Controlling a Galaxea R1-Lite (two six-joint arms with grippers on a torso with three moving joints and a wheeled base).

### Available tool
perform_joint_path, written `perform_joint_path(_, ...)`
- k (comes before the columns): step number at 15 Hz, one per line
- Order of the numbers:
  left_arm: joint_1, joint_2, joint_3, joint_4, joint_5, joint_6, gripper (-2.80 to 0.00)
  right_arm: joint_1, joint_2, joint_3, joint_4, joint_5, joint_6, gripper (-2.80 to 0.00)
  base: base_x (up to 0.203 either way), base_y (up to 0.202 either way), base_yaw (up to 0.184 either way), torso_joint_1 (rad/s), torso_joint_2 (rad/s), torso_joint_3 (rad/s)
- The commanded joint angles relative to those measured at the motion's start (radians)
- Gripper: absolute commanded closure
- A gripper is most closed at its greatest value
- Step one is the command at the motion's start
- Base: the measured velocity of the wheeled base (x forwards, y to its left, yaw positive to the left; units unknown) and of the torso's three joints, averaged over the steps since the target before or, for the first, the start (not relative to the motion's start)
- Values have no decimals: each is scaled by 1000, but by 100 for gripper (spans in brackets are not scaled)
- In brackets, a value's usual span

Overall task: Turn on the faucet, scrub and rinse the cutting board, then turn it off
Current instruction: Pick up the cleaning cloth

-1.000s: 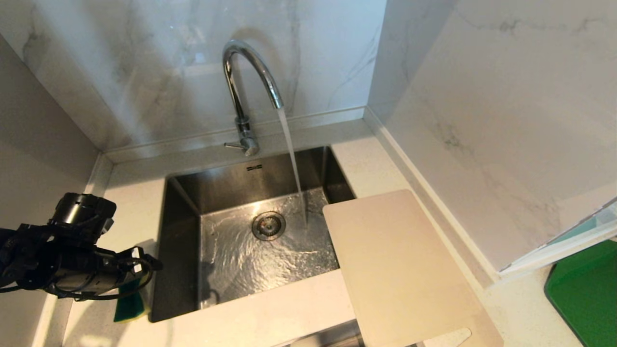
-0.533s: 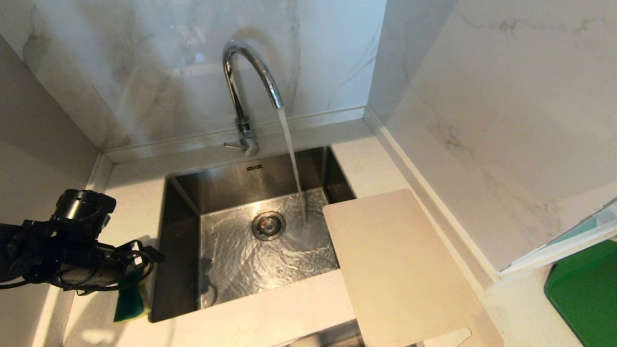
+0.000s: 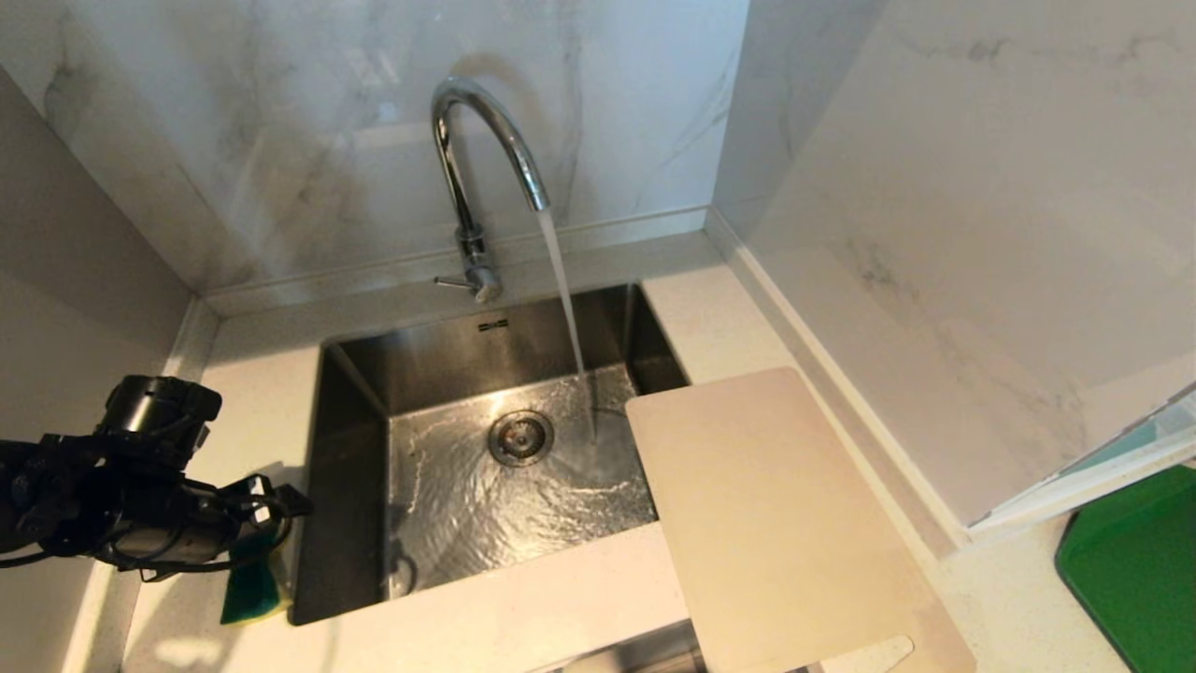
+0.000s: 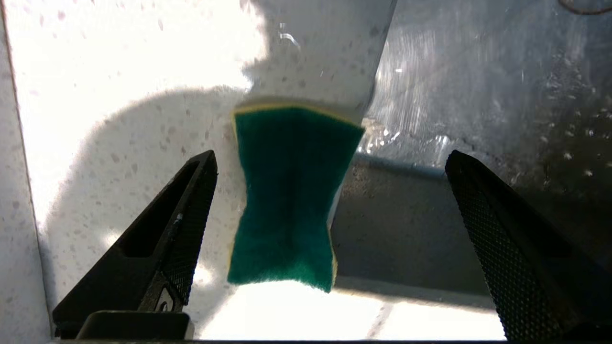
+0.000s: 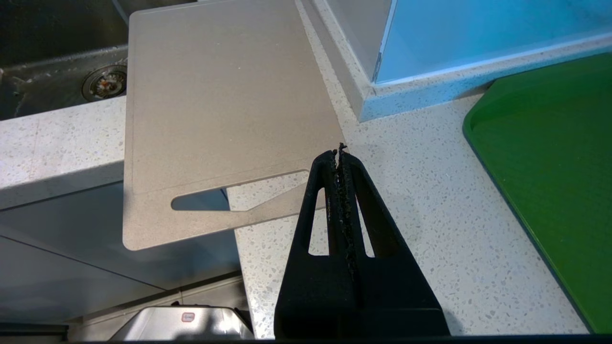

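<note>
Left of the sink (image 3: 355, 486): left gripper (image 4: 330, 200) spread wide over the green sponge (image 4: 287, 196), not touching it. Faucet (image 3: 476, 168) running. Cutting board (image 3: 775, 523) lies on the counter at the sink's right edge, overhanging the basin. Right gripper (image 5: 340, 162) closed, empty

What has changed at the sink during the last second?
Almost nothing: the left tool only shifted slightly above the green sponge, open and holding nothing. Water runs from the faucet as before, and the cutting board lies where it was.
</note>
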Motion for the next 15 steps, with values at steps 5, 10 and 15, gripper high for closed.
perform_joint_path(5,3,44,7,-4,0,-22,-280,0,0,0,0,0,0,0,0,0,0,0,0,0)
perform_joint_path(10,3,92,-17,-15,-2,-37,-280,0,0,0,0,0,0,0,0,0,0,0,0,0)
perform_joint_path(15,5,103,-18,-19,0,-38,-280,0,0,0,0,0,0,0,0,0,0,0,0,0)
